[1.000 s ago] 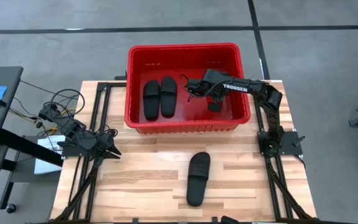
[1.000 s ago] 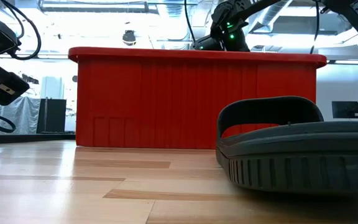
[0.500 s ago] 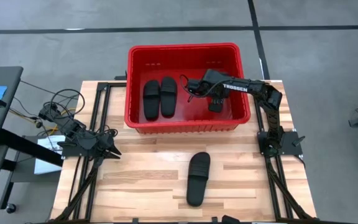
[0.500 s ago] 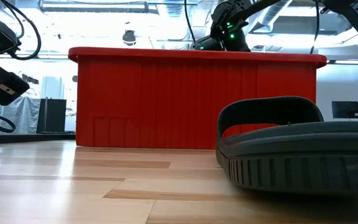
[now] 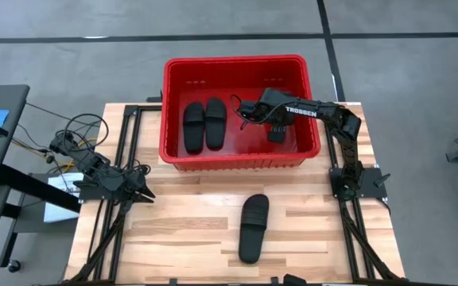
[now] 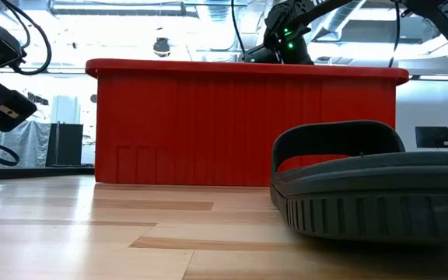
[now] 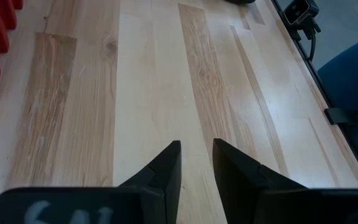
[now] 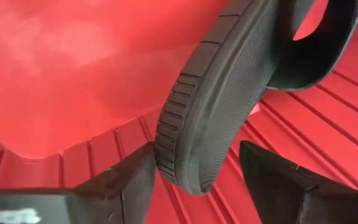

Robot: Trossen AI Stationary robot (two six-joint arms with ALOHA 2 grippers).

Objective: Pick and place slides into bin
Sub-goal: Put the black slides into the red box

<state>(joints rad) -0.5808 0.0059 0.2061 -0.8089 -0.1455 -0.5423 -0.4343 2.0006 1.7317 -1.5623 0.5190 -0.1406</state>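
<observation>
Two black slides lie flat, side by side, on the floor of the red bin, in its left half. A third slide lies on the table in front of the bin and fills the low view's right. My right gripper reaches into the bin's right half, open. Another slide stands tilted on its edge between its fingers, lower end on the bin's ribbed floor. My left gripper waits at the table's left, slightly open on nothing. My right gripper's fingers stand on either side of the slide's ribbed sole edge. One fingertip lies right beside that edge, and I cannot tell whether it touches. Red floor shows between the slide and the other finger.
The bin stands at the table's far middle, its rim high above the tabletop. Cables trail at the table's left. Bare wood lies around the slide on the table.
The slide under my right gripper has shifted slightly inside the bin. The arm has stayed in place.
</observation>
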